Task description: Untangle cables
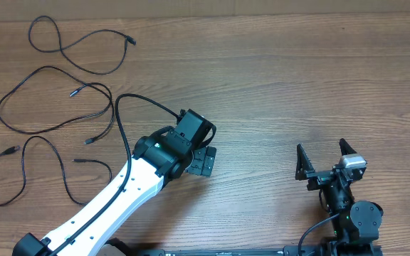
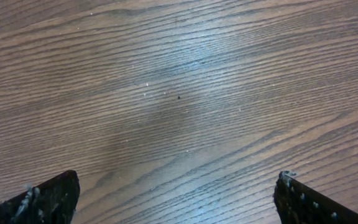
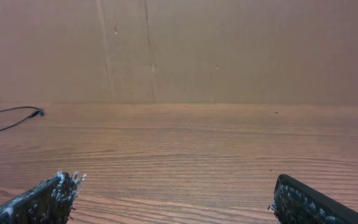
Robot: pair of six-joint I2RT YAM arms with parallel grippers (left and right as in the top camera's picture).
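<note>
Three thin black cables lie as loose separate strands on the left of the table in the overhead view: one at the far back (image 1: 129,41), one in the middle (image 1: 75,92) and one nearest the front (image 1: 80,161). My left gripper (image 1: 203,160) hangs over bare wood to their right, well apart from them. In the left wrist view it (image 2: 176,186) is open, with only wood grain between the fingers. My right gripper (image 1: 322,151) rests at the front right, open and empty (image 3: 176,186). One cable end (image 3: 17,115) shows far left in the right wrist view.
The wooden table (image 1: 297,71) runs back to a brown cardboard wall (image 3: 229,50). A thicker black lead (image 1: 123,128) runs along my white left arm (image 1: 112,199). My right arm's base (image 1: 354,220) sits at the front edge.
</note>
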